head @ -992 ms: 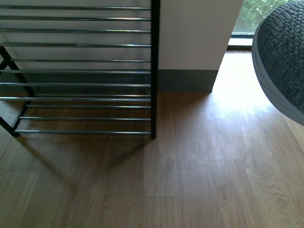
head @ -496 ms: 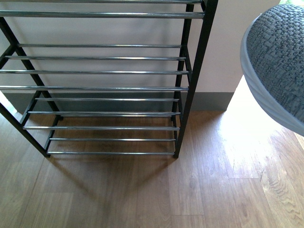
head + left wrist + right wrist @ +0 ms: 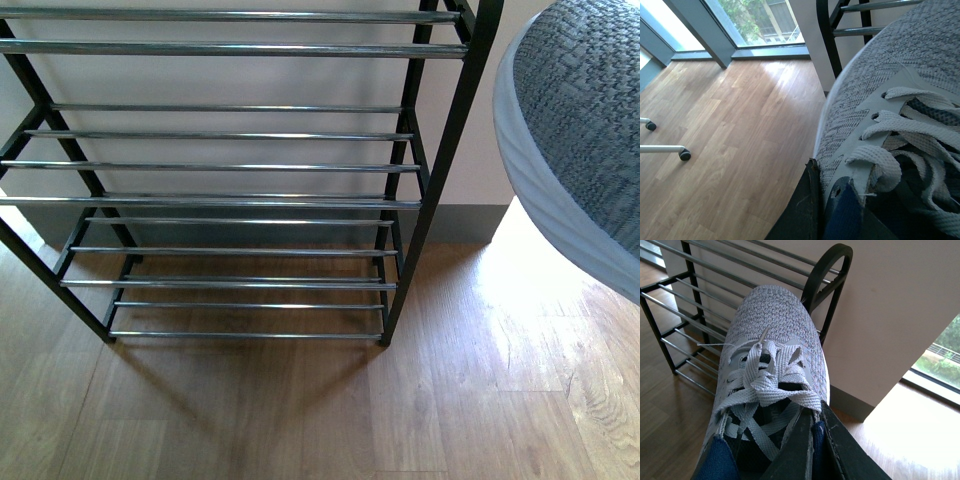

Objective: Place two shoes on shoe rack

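Observation:
The shoe rack (image 3: pixel 240 200), a black frame with chrome bars, stands against the wall in the front view. Its end post (image 3: pixel 827 270) also shows in the right wrist view. One grey knit shoe (image 3: pixel 775 320) with grey laces hangs near the rack's end, and my right gripper (image 3: pixel 812 425) is shut on its collar. The other shoe (image 3: pixel 900 100) fills the left wrist view, where my left gripper (image 3: pixel 821 187) is shut on its side wall, with the rack (image 3: pixel 850 20) behind it. A shoe's toe (image 3: pixel 580 130) looms at the front view's right edge. No gripper shows there.
The rack stands on a wood floor (image 3: pixel 300 410). A white wall with a grey baseboard (image 3: pixel 470 222) ends just right of the rack. Floor-level windows (image 3: pixel 755 20) lie beyond. A white frame on castors (image 3: pixel 684 154) stands on the floor in the left wrist view.
In the front view the rack has slid right and down and now fills more of the picture. The shoe at the right edge looms larger and reaches further in.

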Tool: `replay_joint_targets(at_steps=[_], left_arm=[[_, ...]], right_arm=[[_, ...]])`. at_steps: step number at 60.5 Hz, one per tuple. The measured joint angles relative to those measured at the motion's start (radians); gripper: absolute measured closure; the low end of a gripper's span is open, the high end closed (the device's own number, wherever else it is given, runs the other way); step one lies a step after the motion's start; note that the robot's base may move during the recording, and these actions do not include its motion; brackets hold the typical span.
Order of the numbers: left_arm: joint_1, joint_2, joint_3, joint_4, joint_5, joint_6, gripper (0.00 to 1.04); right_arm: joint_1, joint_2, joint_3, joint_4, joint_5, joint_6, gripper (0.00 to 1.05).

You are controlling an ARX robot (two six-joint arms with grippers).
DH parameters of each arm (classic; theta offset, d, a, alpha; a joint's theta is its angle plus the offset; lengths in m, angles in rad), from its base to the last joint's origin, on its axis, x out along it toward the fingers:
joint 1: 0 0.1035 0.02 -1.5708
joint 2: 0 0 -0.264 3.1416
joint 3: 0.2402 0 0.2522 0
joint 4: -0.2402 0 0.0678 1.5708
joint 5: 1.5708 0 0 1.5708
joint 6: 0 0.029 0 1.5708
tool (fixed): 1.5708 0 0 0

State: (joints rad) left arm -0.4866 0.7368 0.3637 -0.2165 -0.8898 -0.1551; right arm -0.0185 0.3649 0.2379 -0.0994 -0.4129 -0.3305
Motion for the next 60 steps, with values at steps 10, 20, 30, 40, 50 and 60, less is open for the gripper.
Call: replay_joint_targets(at_steps=[10,20,30,40,50,60], left_arm=[[-0.003,0.001,0.0,0.0,0.011,0.0,1.04],[-0.002,0.0,0.0,0.0,-0.005,0.0,1.04],[-0.002,-0.001,0.0,0.0,0.007,0.0,1.04],[-0.003,0.001,0.0,0.0,0.006,0.0,1.04],[-0.003,0.001,0.0,0.0,0.003,0.0,1.04],[-0.003,0.001,0.0,0.0,0.011,0.0,1.04]], right_arm=[[-0.001,0.001,0.0,0.0,0.008,0.0,1.04],[-0.001,0.0,0.0,0.0,0.008,0.0,1.04],[0.0,0.001,0.0,0.0,-0.002,0.0,1.04],[0.0,0.001,-0.001,0.0,0.002,0.0,1.04],[-0.002,0.0,-0.001,0.0,0.014,0.0,1.04],[-0.001,0.001,-0.001,0.0,0.003,0.0,1.04]])
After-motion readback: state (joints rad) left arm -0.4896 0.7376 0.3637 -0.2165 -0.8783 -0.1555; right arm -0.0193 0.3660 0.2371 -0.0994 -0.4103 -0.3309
